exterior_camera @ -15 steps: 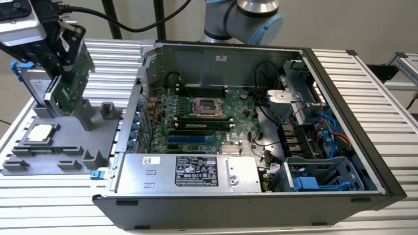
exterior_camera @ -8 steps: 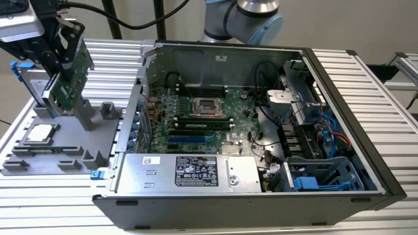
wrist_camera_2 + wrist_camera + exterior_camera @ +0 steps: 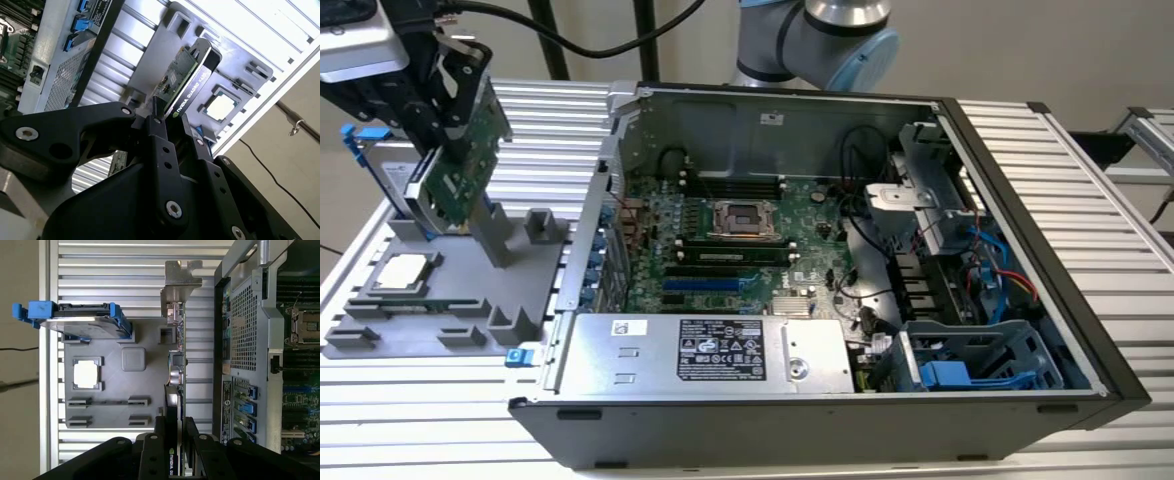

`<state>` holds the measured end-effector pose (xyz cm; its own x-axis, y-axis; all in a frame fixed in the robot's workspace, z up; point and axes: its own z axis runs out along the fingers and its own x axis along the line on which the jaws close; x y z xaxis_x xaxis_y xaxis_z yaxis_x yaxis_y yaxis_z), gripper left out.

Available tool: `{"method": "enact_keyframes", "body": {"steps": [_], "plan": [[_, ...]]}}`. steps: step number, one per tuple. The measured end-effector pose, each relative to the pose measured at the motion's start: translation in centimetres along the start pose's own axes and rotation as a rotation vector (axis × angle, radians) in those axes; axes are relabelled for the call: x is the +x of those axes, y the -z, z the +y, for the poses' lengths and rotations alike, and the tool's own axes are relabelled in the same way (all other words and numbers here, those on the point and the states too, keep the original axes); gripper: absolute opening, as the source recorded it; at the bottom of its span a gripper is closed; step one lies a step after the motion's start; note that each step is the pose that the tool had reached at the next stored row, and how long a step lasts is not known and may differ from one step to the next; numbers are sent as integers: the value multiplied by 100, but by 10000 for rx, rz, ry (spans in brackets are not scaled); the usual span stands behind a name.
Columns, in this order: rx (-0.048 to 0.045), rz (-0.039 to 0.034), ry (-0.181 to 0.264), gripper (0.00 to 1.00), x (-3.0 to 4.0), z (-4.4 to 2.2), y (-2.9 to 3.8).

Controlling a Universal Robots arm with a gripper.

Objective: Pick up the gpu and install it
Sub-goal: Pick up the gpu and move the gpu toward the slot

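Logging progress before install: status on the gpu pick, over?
Status: gripper shut on the gpu. Card upright over grey tray, outside open case. Its side wall between card and motherboard; hard drive standing on tray.

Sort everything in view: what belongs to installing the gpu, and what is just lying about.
For the job: the gpu, clamped in the hand; the open computer case with its motherboard.

Lying about: the blue-framed hard drive; the CPU chip, sitting in the grey tray.
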<state>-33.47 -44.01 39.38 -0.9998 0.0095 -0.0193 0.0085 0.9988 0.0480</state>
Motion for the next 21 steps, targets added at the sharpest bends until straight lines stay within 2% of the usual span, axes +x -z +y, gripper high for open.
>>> {"method": "enact_keyframes", "body": {"steps": [21], "plan": [[0,0,0,0,-2,6,118]]}}
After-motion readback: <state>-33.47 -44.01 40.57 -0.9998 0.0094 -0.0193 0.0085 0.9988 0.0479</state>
